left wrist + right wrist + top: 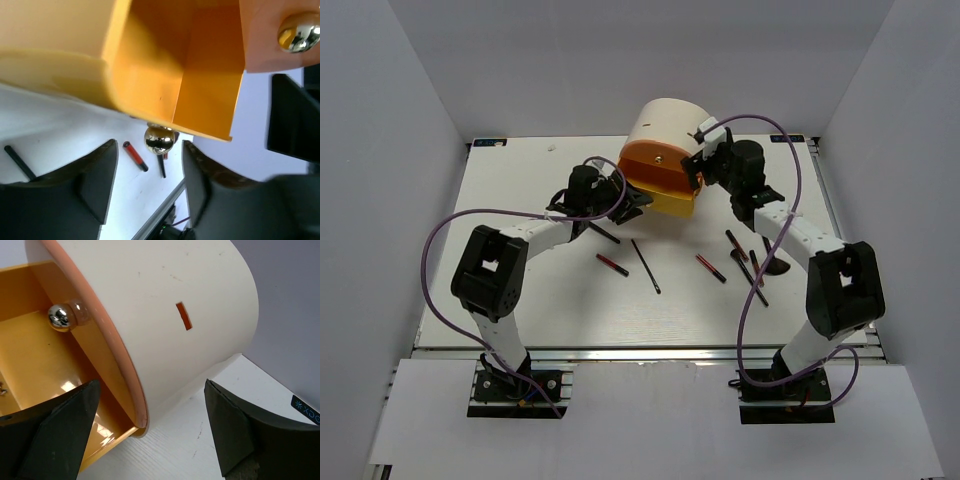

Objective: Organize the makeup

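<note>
The left gripper (148,155) is released. Its two black fingers (95,180) are spread on each side of a small chrome ball knob (160,139) and have not closed on it. I judge it is placed so in order to take the knob and move the orange-yellow drawer (200,65), which stands open and looks empty where it shows. The right gripper (150,390) is also released, with its fingers astride the curved wall of the big cream cylindrical case (175,300). Probably this is to brace the case, but whether they touch it I cannot tell. Outward, from 5 to 7 o'clock of the case, the makeup lies loose on the white table (540,300): short red-and-black sticks (611,264), a slim black stick (645,266) and thin black brushes (752,278). None of it is stored yet.
</note>
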Tool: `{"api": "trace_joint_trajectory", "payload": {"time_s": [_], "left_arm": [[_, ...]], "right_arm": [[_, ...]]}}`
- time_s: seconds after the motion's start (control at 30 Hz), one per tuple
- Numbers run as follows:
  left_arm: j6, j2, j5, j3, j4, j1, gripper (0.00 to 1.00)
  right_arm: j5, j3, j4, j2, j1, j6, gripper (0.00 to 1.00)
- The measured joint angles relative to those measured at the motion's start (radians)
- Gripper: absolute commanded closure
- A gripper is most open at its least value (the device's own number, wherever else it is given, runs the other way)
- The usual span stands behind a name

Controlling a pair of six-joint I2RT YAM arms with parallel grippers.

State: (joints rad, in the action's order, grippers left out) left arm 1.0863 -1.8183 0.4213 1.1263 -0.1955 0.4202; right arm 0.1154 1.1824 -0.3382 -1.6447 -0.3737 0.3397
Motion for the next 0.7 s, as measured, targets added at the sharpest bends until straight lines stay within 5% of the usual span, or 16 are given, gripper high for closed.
{"api": "trace_joint_trajectory", "payload": {"time_s": [0.17,0.37,0.47,0.53,0.57,0.6,0.7], "left_arm": [[-0.022,0.007,-0.009,0.028,0.041,0.000,0.22],[-0.058,0.087,-0.047,0.024,0.101,0.000,0.21],[-0.086,0.164,-0.076,0.008,0.139,0.000,0.26],[-0.114,0.229,-0.102,-0.012,0.172,0.000,0.41],[-0.137,0.265,-0.124,-0.030,0.189,0.000,0.54],[-0.154,0.306,-0.141,-0.053,0.207,-0.001,0.78],[-0.194,0.430,-0.199,-0.133,0.259,-0.011,0.92]], "right_arm": [[0.057,0.008,0.080,0.091,0.014,-0.043,0.11],[0.198,-0.006,0.182,0.292,0.076,-0.042,0.11],[0.288,-0.043,0.267,0.420,0.109,0.010,0.11],[0.365,-0.068,0.345,0.493,0.117,0.075,0.12],[0.407,-0.077,0.404,0.518,0.117,0.114,0.17],[0.443,-0.093,0.461,0.539,0.117,0.159,0.35],[0.507,-0.167,0.630,0.561,0.114,0.260,0.83]]}}
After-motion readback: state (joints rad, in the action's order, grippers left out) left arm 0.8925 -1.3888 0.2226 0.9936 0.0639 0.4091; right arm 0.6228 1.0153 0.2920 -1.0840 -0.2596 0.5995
